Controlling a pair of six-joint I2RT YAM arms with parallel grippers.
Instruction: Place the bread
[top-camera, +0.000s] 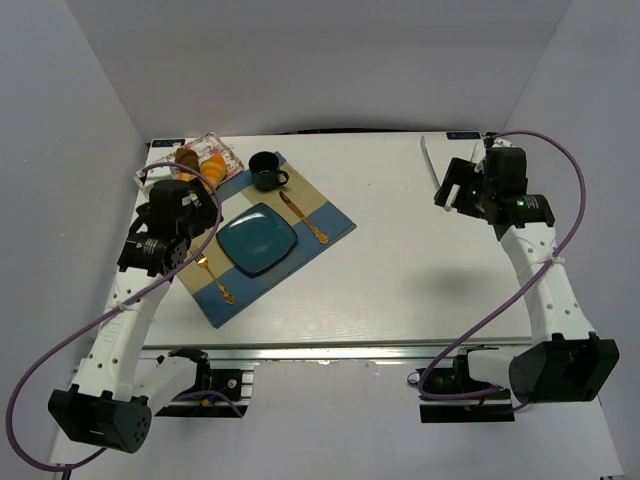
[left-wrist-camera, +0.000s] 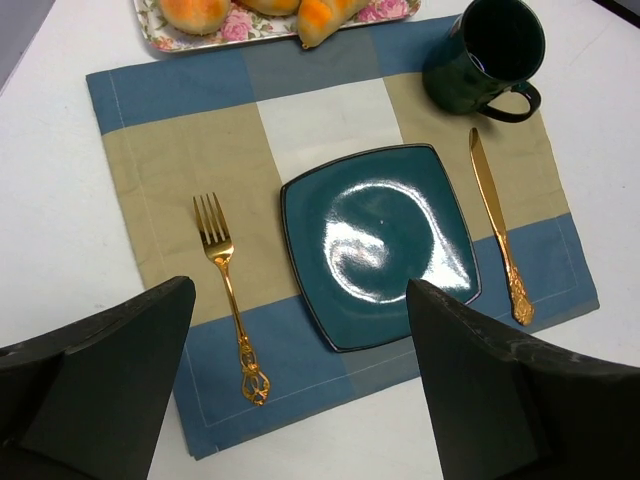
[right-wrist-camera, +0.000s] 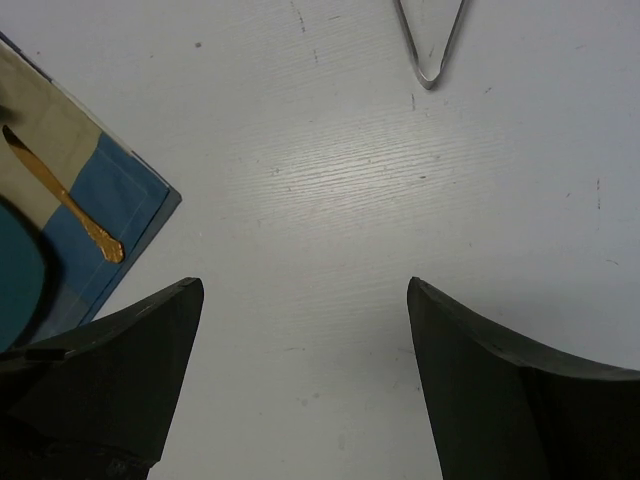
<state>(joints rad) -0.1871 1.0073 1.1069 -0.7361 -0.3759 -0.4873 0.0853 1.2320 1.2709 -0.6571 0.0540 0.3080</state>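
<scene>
The bread lies among the pastries on a floral tray (top-camera: 225, 152) at the table's far left. In the top view I see an orange croissant (top-camera: 212, 166) beside a dark brown pastry (top-camera: 186, 157). In the left wrist view a ridged orange piece (left-wrist-camera: 328, 14) and a rounder yellow-orange one (left-wrist-camera: 195, 12) are cut off by the top edge. The square teal plate (top-camera: 256, 240) (left-wrist-camera: 380, 245) sits bare on a blue and tan placemat (left-wrist-camera: 170, 150). My left gripper (top-camera: 205, 212) (left-wrist-camera: 300, 290) is open and empty above the mat's left side. My right gripper (top-camera: 452, 188) (right-wrist-camera: 305, 285) is open and empty over bare table at the far right.
A dark green mug (top-camera: 265, 170) (left-wrist-camera: 485, 55) stands at the mat's far corner. A gold knife (top-camera: 303, 217) (left-wrist-camera: 497, 235) lies right of the plate, a gold fork (top-camera: 213, 278) (left-wrist-camera: 228, 290) left of it. Metal tongs (top-camera: 430, 160) (right-wrist-camera: 430, 45) lie ahead of the right gripper.
</scene>
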